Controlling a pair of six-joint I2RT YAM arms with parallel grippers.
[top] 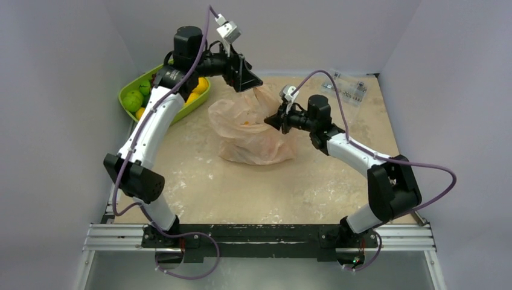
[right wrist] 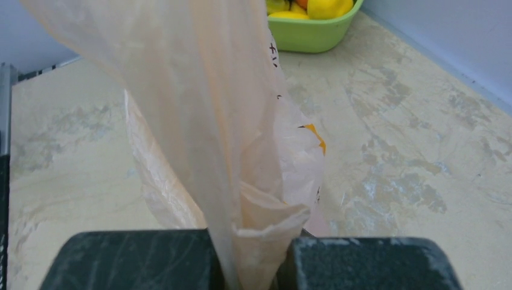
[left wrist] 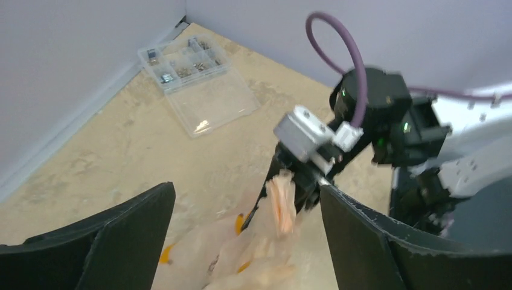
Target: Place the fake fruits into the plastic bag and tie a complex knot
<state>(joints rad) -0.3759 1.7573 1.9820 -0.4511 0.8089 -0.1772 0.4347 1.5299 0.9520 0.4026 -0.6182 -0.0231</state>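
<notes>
The right gripper [right wrist: 253, 261] is clenched on a gathered fold of the plastic bag [top: 253, 136], which slumps mid-table. The left gripper [left wrist: 247, 193] is released, its fingers spread wide either side of the bag's bunched top. Fake fruits [top: 134, 99] fill the lime-green tray [top: 126, 91] at the bag's ten o'clock, and a clear compartment box [left wrist: 192, 78] lies at its two o'clock.

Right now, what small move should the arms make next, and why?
Probably the left gripper should ease down and close on the gathered top of the bag. Its jaws stand wide open, holding nothing, just above that top, while the right gripper is shut on a fold of the plastic. Tying a knot likely needs both grippers holding.
</notes>
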